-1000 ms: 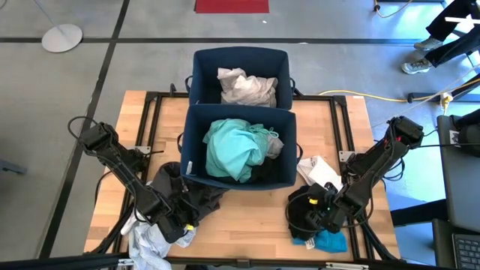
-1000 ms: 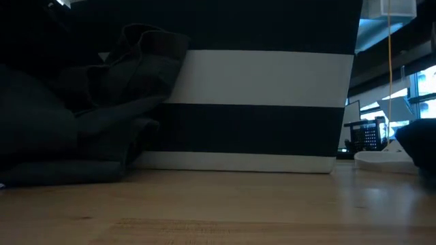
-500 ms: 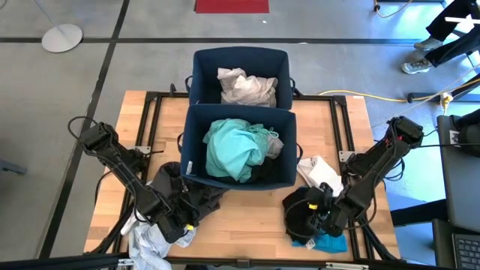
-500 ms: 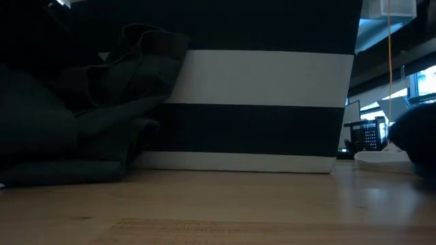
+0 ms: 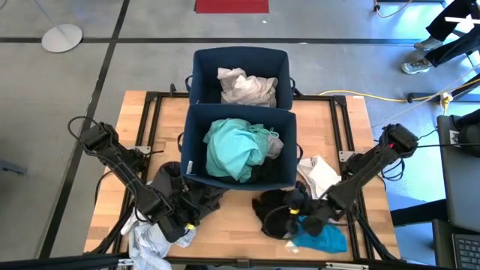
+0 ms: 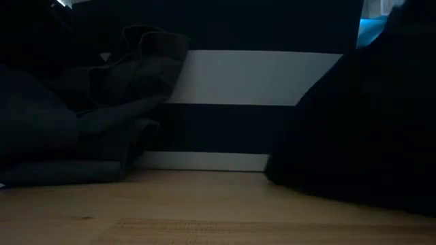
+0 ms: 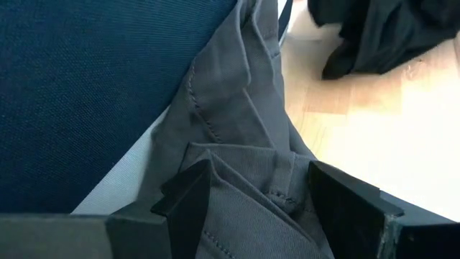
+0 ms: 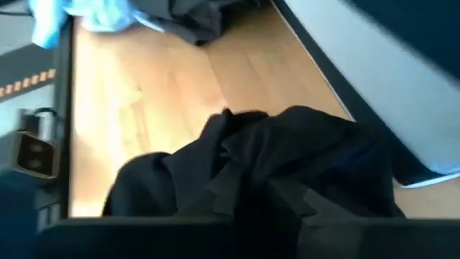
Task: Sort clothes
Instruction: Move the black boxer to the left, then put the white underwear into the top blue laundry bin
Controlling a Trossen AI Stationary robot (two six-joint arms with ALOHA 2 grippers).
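My right gripper (image 5: 298,217) is shut on a black garment (image 5: 276,214) on the table in front of the near navy bin (image 5: 193,161). The garment fills the right of the low view (image 6: 361,122). A teal-blue garment (image 5: 324,238) lies just to its right. My left gripper (image 5: 180,223) is open at the near left. In the left wrist view its fingers (image 7: 190,198) stand on either side of a fold of a dark grey garment (image 7: 244,144), which leans against the bin wall. A turquoise garment (image 5: 236,150) lies in the near bin, and pale garments (image 5: 246,86) in the far bin. My right gripper holds the black garment by a bunched part at its right side (image 8: 259,165). The cloth hides the fingers, so the kind of hold does not show. The fingers come from the table's right, raised well above the wood. The garment's lower part (image 6: 286,180) rests on the table. Whether my left gripper touches the grey fold, I cannot tell.
A white garment (image 5: 146,244) lies at the near left corner beside my left gripper. Another white garment (image 5: 319,174) lies right of the near bin. Bare wood (image 5: 232,221) shows between the two grippers.
My right gripper has gone toward the table's left along the near edge. It has drawn the black garment with it, off the teal-blue garment and in front of the right part of the near bin. The black garment now covers the right of the low view.
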